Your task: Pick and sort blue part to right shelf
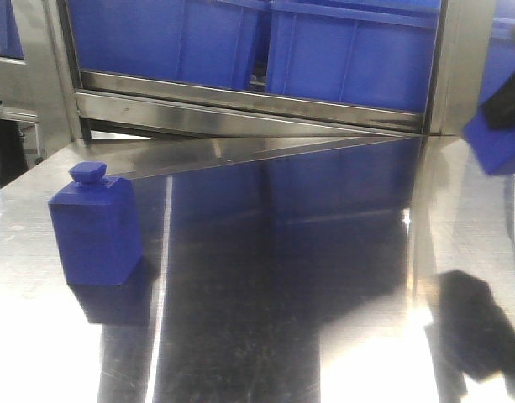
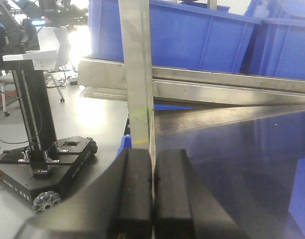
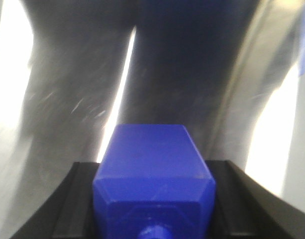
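item 1, right gripper [image 3: 153,168]: black fingers [image 3: 80,199] are parted to the width of one blue part [image 3: 153,164] and clamped on its two sides. the part's narrow neck points back toward the wrist and its flat base points away. in the front view this held blue part [image 1: 495,144] sits at the far right edge of the frame, raised clear of the steel table [image 1: 282,277] and partly cut off by the frame.

item 2, left gripper [image 2: 153,162]: the two black fingers are nearly closed with a narrow gap, and nothing is between them. it is in front of a steel upright [image 2: 137,74] of the shelf frame.

item 3, second blue part [image 1: 96,231]: bottle-shaped block with a small cap. it stands upright on the left side of the table, well apart from both grippers.

item 4, blue bins [image 1: 349,50]: side by side on the steel shelf behind the table.

item 5, wheeled base with toothed mast [image 2: 43,169]: on the floor to the left, seen from the left wrist.
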Tool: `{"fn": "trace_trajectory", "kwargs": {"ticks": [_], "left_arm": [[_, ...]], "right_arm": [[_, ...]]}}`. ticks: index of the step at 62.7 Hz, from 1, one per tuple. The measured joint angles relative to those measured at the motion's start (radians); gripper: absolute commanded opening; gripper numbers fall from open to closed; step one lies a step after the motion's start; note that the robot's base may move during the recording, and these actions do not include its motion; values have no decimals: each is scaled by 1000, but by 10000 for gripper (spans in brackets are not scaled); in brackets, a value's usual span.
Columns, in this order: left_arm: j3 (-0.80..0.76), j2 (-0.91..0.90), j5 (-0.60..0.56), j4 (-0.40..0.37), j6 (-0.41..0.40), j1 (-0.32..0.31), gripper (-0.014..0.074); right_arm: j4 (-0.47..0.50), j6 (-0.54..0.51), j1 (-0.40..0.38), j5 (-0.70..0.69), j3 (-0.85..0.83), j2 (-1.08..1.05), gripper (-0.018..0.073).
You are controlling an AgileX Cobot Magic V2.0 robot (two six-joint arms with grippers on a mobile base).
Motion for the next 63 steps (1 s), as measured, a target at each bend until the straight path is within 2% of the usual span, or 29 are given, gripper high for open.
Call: {"fn": "trace_trajectory", "kwargs": {"ticks": [9,16,32,42,63], "left_arm": [[0,0,0,0,0,0,122],[0,0,0,0,0,0,122],[0,0,0,0,0,0,122],[0,0,0,0,0,0,122],[0,0,0,0,0,0,122]], "right_arm": [[0,-6,-62,-59,69,-138,393],[-14,-6,-80,-74,117,-251,393],[-86,-2,-84,-82,190,-501,393],[-161,59,-84,-75,194,-645,393],[-190,72,-84,-26,194,-740,393]]}}
